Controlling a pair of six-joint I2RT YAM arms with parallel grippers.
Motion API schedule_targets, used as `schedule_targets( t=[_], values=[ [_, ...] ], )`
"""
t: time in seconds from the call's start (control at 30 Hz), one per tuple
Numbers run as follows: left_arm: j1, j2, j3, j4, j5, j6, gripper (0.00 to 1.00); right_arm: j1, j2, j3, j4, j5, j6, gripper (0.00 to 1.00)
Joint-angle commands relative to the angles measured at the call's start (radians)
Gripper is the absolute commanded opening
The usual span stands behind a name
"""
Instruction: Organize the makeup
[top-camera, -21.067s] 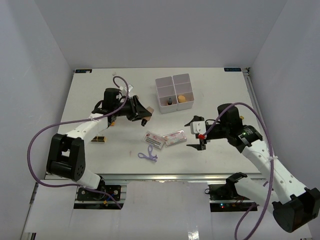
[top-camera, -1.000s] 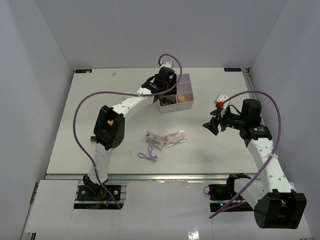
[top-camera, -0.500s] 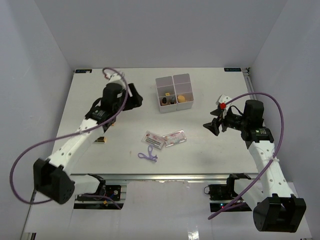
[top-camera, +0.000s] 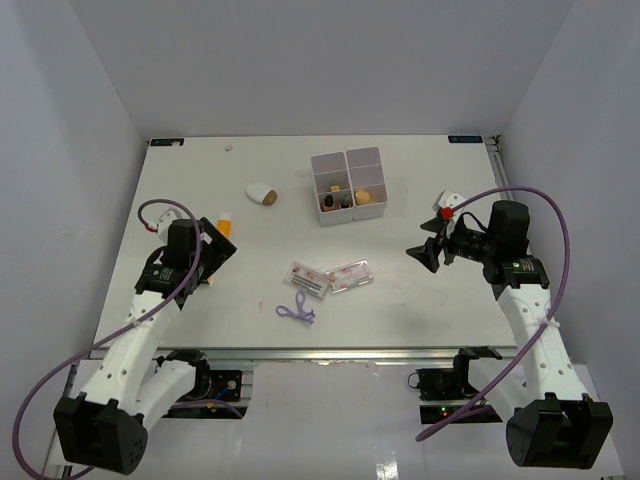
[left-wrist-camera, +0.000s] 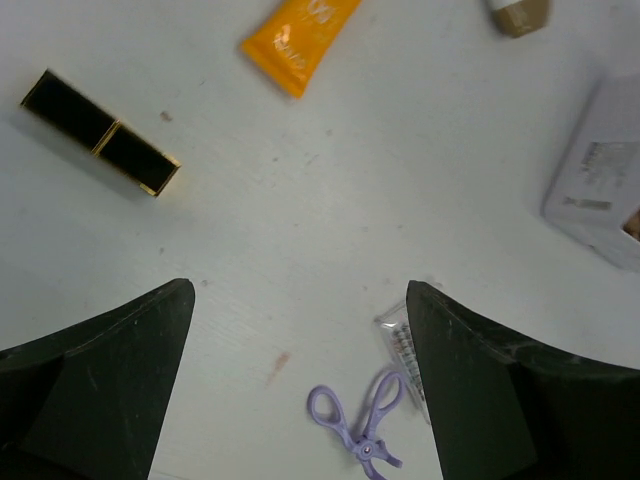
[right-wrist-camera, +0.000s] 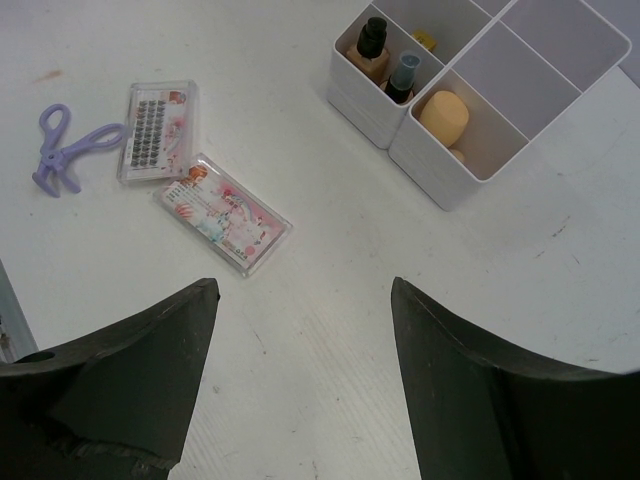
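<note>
The makeup lies spread over the table. A white oval piece (top-camera: 262, 194) with a tan end lies left of the white box (top-camera: 330, 166). A yellow-orange tube (top-camera: 226, 222) (left-wrist-camera: 300, 35) sits just beyond my left gripper (top-camera: 207, 254) (left-wrist-camera: 298, 295), which hangs open and empty above bare table. Two clear packets (top-camera: 309, 279) (top-camera: 350, 275) (right-wrist-camera: 160, 130) (right-wrist-camera: 225, 213) and a purple tool (top-camera: 296, 310) (left-wrist-camera: 362, 425) (right-wrist-camera: 65, 148) lie mid-table. A tan sponge (right-wrist-camera: 445, 115) sits in the box (right-wrist-camera: 570, 40). My right gripper (top-camera: 425, 254) (right-wrist-camera: 302, 285) hovers open and empty right of the packets.
A black and gold lipstick (left-wrist-camera: 100, 132) lies near the tube. Two small bottles (right-wrist-camera: 370, 45) (right-wrist-camera: 403, 72) stand in one box compartment. White walls close the table on three sides, and the arm bases sit at its near edge.
My left arm has swung from the box back to the near left, its jaws opening wider. The white oval piece now shows on the table. The right arm has moved to the right.
</note>
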Motion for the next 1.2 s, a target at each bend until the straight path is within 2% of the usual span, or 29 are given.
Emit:
schedule_targets(
  t=[0.0,0.17,0.27,0.43,0.5,0.93,1.17],
  values=[
    [0.051,0.112,-0.001,-0.199,-0.075,-0.187,0.98,-0.003,-0.023,-0.003,0.002,-0.024,0.009,0.76],
    [0.105,0.158,-0.029,-0.222,-0.071,-0.243,0.98,-0.003,-0.026,-0.002,0.002,-0.022,0.009,0.76],
    [0.159,0.173,-0.036,-0.181,-0.06,-0.24,0.98,-0.003,-0.027,-0.004,0.002,-0.021,0.011,0.76],
    [0.268,0.293,-0.036,-0.093,-0.008,-0.216,0.96,-0.003,-0.026,-0.004,0.002,-0.024,0.011,0.76],
    [0.289,0.337,-0.027,-0.053,0.005,-0.212,0.92,-0.003,-0.024,-0.006,0.002,-0.026,0.011,0.76],
    [0.301,0.601,0.117,-0.013,-0.024,-0.213,0.75,-0.032,-0.003,-0.009,0.004,-0.022,0.015,0.76],
    [0.302,0.604,0.105,0.0,-0.041,-0.222,0.75,-0.033,0.004,-0.01,0.006,-0.019,0.016,0.76]
  ],
)
